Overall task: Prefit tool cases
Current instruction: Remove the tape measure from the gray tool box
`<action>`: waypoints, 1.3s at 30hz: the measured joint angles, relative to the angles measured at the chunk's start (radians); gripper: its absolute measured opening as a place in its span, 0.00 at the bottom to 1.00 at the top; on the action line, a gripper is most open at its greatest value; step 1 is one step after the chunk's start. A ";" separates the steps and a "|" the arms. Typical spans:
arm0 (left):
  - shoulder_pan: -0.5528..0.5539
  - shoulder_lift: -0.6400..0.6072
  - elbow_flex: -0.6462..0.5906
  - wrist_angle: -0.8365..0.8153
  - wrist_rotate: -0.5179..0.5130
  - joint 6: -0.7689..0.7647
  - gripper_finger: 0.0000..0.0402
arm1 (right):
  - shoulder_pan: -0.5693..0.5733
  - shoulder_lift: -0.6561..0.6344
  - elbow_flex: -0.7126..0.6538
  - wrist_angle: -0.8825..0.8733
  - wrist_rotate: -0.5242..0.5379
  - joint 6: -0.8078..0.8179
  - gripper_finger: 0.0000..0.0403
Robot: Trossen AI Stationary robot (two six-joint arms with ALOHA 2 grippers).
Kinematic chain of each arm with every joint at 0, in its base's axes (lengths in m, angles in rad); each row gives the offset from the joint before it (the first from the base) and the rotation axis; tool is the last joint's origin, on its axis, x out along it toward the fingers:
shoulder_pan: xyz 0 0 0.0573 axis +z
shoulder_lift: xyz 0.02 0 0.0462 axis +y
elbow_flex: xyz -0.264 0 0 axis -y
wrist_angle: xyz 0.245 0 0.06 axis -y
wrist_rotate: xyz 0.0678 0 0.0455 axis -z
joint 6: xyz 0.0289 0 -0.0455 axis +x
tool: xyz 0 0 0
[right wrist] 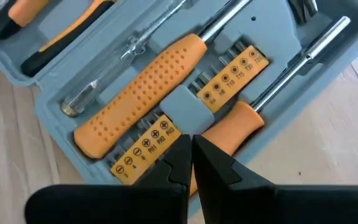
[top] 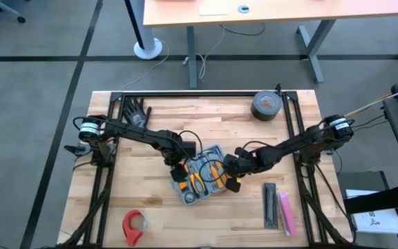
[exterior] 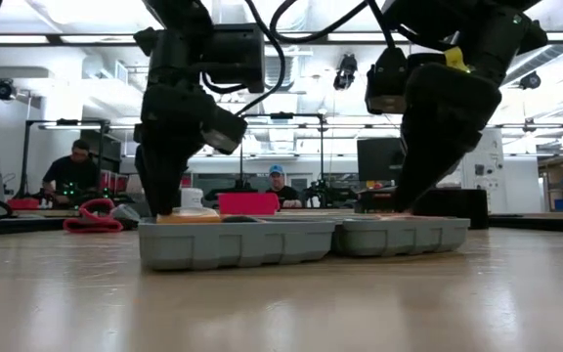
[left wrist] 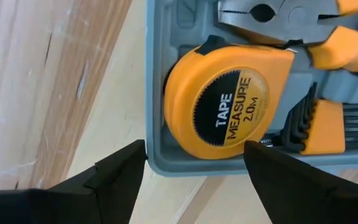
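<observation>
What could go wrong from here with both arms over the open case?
The left end effector stands open astride the tool case corner by the tape measure; closing could shove the case. The shut right end effector points at the orange screwdriver and bit holder; pressing could unseat them.

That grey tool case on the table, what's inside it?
The tool case holds an orange tape measure, pliers, hex keys, orange-handled screwdrivers and bit strips. The left gripper and the shut right gripper cover some slots.
</observation>
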State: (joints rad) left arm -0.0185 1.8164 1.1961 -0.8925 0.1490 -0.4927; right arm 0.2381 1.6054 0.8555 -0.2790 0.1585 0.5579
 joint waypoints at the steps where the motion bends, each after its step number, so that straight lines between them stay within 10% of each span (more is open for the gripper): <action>1: 0.000 0.000 0.000 0.000 0.002 0.000 0.69 | -0.002 0.000 0.000 0.001 0.000 0.000 0.00; 39: 0.012 -0.005 0.099 0.027 -0.002 0.083 0.66 | -0.045 0.043 0.000 0.033 -0.001 0.000 0.00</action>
State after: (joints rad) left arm -0.0067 1.8114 1.2949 -0.8658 0.1474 -0.4099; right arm 0.1936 1.6485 0.8555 -0.2459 0.1574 0.5579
